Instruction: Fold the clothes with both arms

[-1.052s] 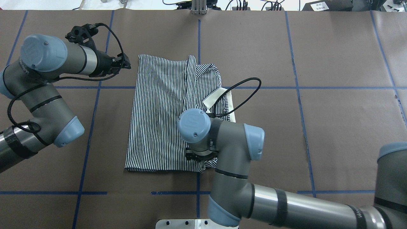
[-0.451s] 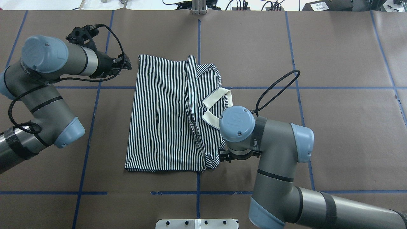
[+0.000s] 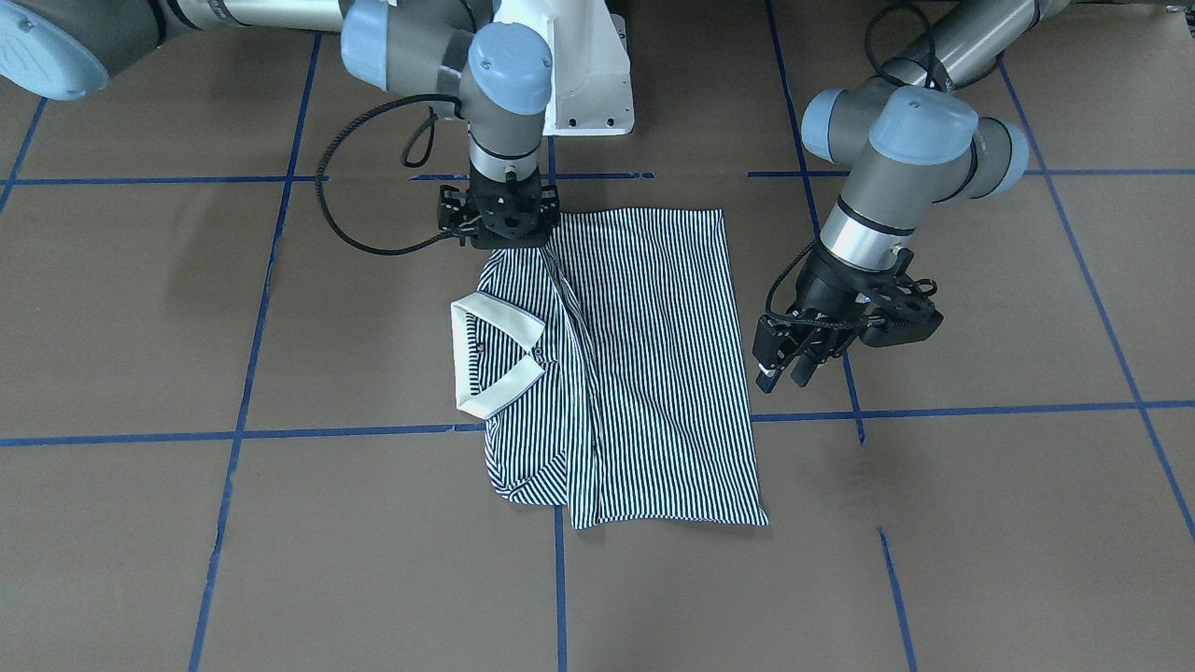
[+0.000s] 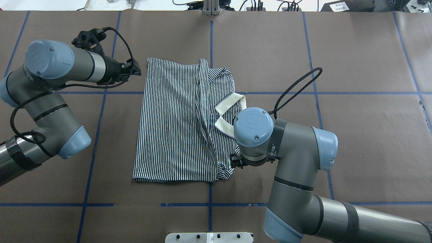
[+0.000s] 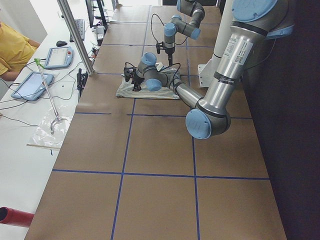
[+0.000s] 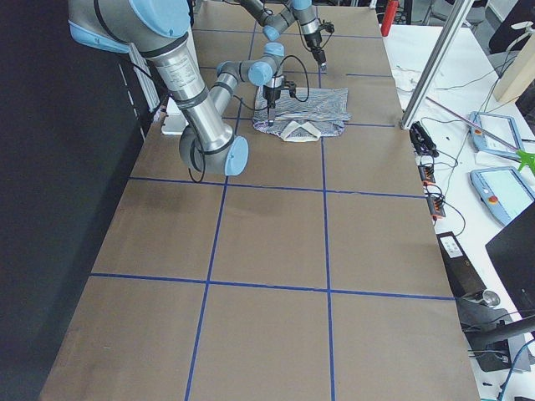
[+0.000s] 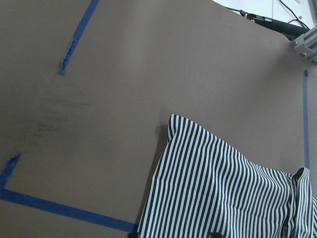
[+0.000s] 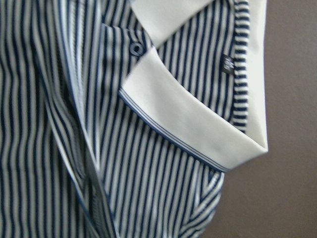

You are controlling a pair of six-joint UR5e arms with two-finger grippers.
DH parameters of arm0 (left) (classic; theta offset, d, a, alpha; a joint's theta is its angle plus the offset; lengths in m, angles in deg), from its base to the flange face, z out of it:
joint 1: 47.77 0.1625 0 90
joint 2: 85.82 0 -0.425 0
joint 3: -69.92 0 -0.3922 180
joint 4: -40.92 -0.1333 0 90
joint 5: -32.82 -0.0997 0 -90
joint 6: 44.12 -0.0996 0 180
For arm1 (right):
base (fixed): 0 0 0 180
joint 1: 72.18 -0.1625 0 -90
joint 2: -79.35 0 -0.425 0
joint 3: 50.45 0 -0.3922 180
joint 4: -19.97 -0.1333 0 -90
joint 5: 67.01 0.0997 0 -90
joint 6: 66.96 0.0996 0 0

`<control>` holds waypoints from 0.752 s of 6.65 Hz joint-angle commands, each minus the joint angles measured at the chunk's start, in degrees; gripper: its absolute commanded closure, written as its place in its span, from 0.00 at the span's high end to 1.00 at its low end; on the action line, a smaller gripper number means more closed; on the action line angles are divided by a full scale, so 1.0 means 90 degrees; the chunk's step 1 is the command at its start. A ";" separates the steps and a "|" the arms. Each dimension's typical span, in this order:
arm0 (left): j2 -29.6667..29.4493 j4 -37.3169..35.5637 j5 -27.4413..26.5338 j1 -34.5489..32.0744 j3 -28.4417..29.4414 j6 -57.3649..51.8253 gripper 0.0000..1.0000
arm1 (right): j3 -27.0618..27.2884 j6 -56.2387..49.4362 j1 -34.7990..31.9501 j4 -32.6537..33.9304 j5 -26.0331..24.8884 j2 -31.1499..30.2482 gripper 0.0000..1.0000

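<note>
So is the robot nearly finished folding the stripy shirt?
About halfway, I think. Done: the polo shirt lies flat with its sleeves seemingly tucked in, cream collar on top. In hand: nothing; the right gripper hovers open by the shirt's corner nearest the robot. The left gripper hovers open beside the far corner. Left: folding it end to end.

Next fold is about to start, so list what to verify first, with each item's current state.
1. Polo shirt wholly on the table: ok.
2. Left hand clear of the fabric, beside its far corner: ok.
3. Left hand open: ok.
4. Right hand gripping the near edge: not ok, it is open and raised.
5. Collar inside the folded outline: not ok, it juts past the edge.
</note>
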 commanded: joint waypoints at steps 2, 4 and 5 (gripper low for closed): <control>0.0101 0.0000 -0.0001 0.0014 -0.0048 0.0003 0.59 | -0.1722 0.0272 -0.0088 -0.0771 0.0003 0.1003 1.00; 0.0102 0.0000 -0.0001 0.0014 -0.0048 0.0003 0.60 | -0.1979 0.0097 -0.0234 -0.0780 -0.0006 0.0997 1.00; 0.0102 0.0000 0.0008 0.0024 -0.0048 0.0003 0.60 | -0.2058 -0.0145 -0.0293 -0.0771 -0.0006 0.0900 1.00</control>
